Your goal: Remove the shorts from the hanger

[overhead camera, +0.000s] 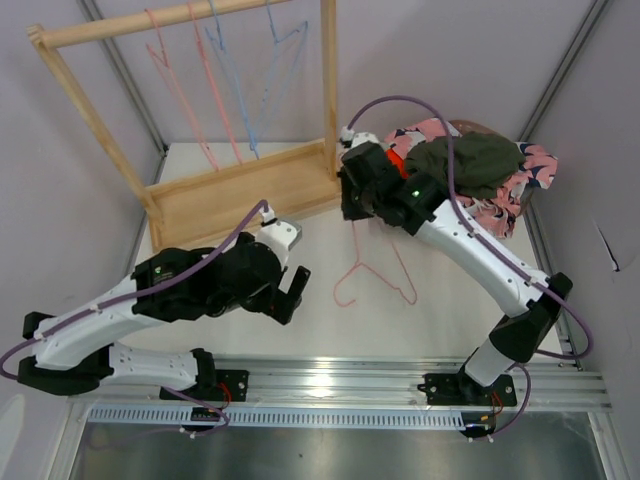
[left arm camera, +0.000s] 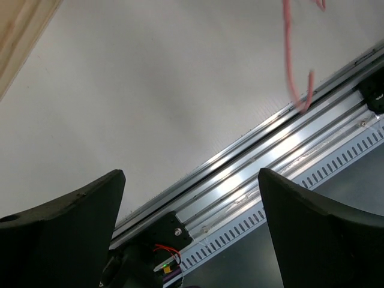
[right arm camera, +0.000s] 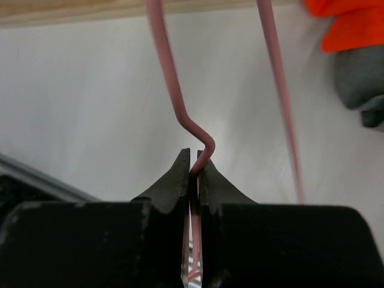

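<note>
The shorts lie in a pile at the back right: dark olive green shorts (overhead camera: 478,160) on top, pink patterned shorts (overhead camera: 522,190) under them, orange shorts (overhead camera: 397,158) at the pile's left edge. The right wrist view shows the orange shorts (right arm camera: 354,24) and the grey shorts (right arm camera: 360,84) at its right edge. My right gripper (overhead camera: 356,214) (right arm camera: 193,161) is shut on the wire of a bare pink hanger (overhead camera: 372,278) (right arm camera: 174,90), which hangs down over the table. My left gripper (overhead camera: 294,290) (left arm camera: 192,228) is open and empty, left of the hanger (left arm camera: 292,60).
A wooden rack (overhead camera: 250,185) stands at the back left, with empty pink hangers (overhead camera: 178,85) and blue hangers (overhead camera: 245,80) on its rail. A metal rail (overhead camera: 340,385) (left arm camera: 282,162) runs along the table's near edge. Grey walls close both sides.
</note>
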Robot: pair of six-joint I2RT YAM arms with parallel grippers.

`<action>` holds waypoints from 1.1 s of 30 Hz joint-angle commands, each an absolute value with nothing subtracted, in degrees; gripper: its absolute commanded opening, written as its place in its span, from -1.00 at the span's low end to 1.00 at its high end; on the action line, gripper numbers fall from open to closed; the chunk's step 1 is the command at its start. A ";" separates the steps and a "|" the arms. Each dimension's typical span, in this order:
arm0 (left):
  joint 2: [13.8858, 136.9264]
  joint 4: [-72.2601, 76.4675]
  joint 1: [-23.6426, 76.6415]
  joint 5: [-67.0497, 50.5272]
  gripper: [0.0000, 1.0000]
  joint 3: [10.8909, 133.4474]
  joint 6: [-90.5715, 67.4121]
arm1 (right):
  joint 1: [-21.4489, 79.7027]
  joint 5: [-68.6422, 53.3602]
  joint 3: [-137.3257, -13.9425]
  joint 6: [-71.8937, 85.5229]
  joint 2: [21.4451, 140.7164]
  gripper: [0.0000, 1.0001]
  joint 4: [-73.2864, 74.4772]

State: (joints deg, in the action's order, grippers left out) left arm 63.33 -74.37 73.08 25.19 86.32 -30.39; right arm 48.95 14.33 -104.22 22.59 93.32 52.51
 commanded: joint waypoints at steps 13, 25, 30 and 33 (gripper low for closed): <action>49.49 -69.88 72.77 31.38 0.98 82.71 -29.53 | 31.99 38.39 -118.47 16.53 89.38 -1.00 12.51; 49.04 -51.35 68.92 32.08 0.98 75.34 -21.19 | 33.40 51.23 -140.83 12.57 109.93 -1.00 -16.43; 51.24 -42.20 51.70 16.76 0.99 72.17 -20.21 | 36.38 53.96 -150.46 4.57 119.78 -1.00 -31.45; 52.73 -39.99 47.38 9.94 0.99 68.84 -20.74 | 36.30 55.97 -152.58 8.33 121.03 -1.00 -35.33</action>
